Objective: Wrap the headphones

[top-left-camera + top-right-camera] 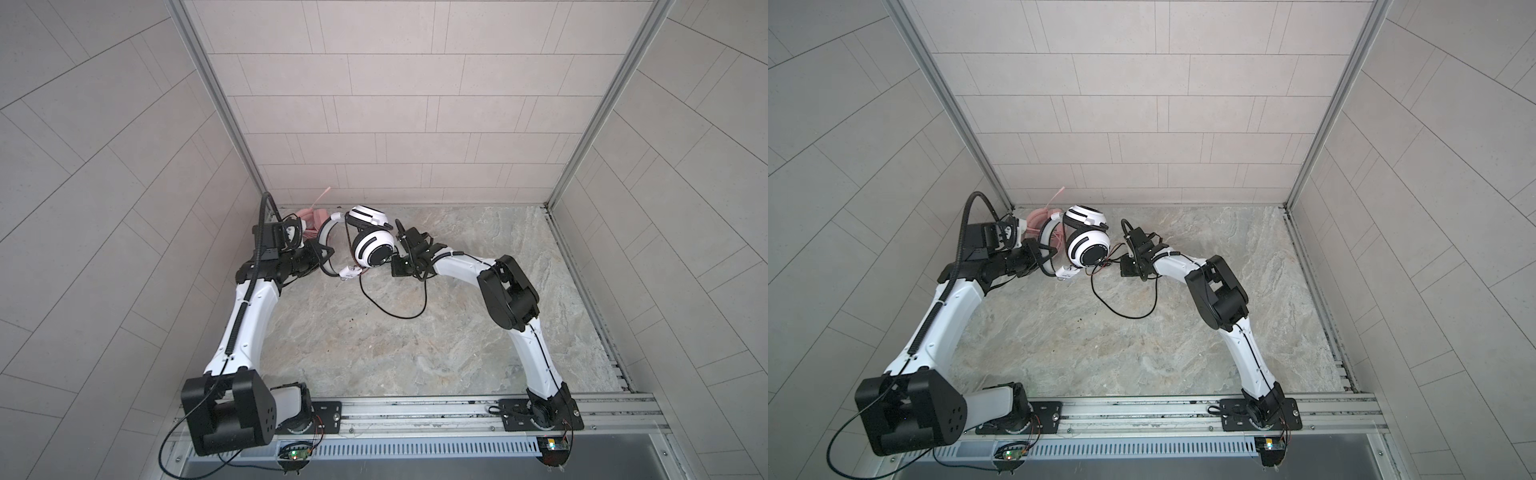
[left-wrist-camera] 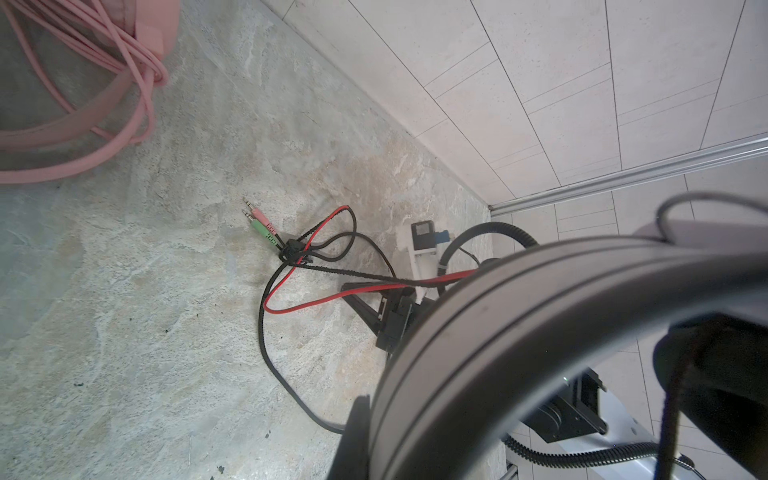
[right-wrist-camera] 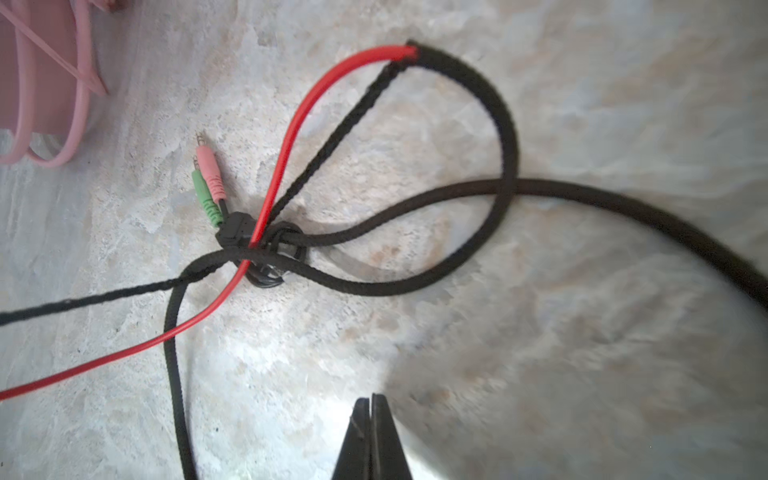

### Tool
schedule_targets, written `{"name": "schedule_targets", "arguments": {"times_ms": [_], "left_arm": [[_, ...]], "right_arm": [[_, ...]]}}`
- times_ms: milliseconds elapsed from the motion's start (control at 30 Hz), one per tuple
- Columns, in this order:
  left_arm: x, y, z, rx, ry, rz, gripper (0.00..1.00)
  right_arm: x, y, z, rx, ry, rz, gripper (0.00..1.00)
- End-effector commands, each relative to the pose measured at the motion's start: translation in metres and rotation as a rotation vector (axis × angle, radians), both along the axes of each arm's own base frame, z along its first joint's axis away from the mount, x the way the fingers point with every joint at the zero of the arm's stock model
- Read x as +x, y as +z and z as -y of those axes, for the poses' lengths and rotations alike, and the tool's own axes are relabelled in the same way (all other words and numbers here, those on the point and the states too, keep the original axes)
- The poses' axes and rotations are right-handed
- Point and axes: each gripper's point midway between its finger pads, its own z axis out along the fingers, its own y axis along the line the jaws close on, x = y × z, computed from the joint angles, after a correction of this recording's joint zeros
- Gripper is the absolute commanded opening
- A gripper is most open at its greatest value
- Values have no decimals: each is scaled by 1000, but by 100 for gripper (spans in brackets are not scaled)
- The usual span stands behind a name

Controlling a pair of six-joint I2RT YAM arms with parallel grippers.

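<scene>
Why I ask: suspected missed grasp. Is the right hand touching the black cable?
Apart. The right wrist view shows the right hand shut, bare table between it and the black cable.

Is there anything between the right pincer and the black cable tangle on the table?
Nothing visible. In the right wrist view only bare table lies between the shut right pincer and the black cable tangle; the pink headset sits off to one side.

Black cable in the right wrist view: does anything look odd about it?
Yes. The black cable is not coiled: it crosses itself in a tangle with a red lead beside the pink and green plugs on the table. The right gripper is shut on nothing.
</scene>
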Motion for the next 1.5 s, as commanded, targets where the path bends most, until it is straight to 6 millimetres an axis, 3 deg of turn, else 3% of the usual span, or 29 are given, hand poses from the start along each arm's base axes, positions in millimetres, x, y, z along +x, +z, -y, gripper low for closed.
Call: {"name": "schedule_targets", "arguments": {"times_ms": [0, 167, 267, 433, 700, 767, 833, 967, 1033, 1167, 1233, 1400, 1467], "left_arm": [[0, 19, -2, -16, 4, 68, 0], [1, 2, -26, 35, 103, 18, 0], [0, -13, -41, 50, 158, -12, 0], [2, -31, -46, 29, 178, -43, 0], [-2, -35, -40, 16, 139, -69, 0], [-2, -35, -41, 14, 141, -70, 0], [-2, -34, -40, 10, 138, -68, 0], [-2, -26, -40, 4, 136, -57, 0], [-3, -21, -41, 5, 135, -47, 0], [-5, -14, -44, 8, 144, -27, 0], [-6, -11, -45, 10, 147, -18, 0], [-3, -10, -45, 3, 157, -3, 0], [-2, -10, -46, 0, 163, -2, 0]], "right_arm": [[13, 36, -8, 53, 73, 97, 13], [51, 45, 19, 38, 32, 120, 35], [68, 37, 31, 41, 36, 76, 44], [71, 18, 9, 51, 149, 8, 51], [71, -2, -19, 131, 249, -36, 54], [67, -5, -27, 143, 270, -35, 54], [65, -10, -33, 135, 280, -25, 47], [66, -10, -35, 121, 279, -7, 12], [67, 1, -31, 111, 272, 11, 0], [65, 41, -13, 81, 268, 78, 0], [59, 71, 0, 70, 259, 114, 0], [16, 151, 25, 74, 292, 214, 0], [-6, 172, 36, 79, 290, 220, 0]]}}
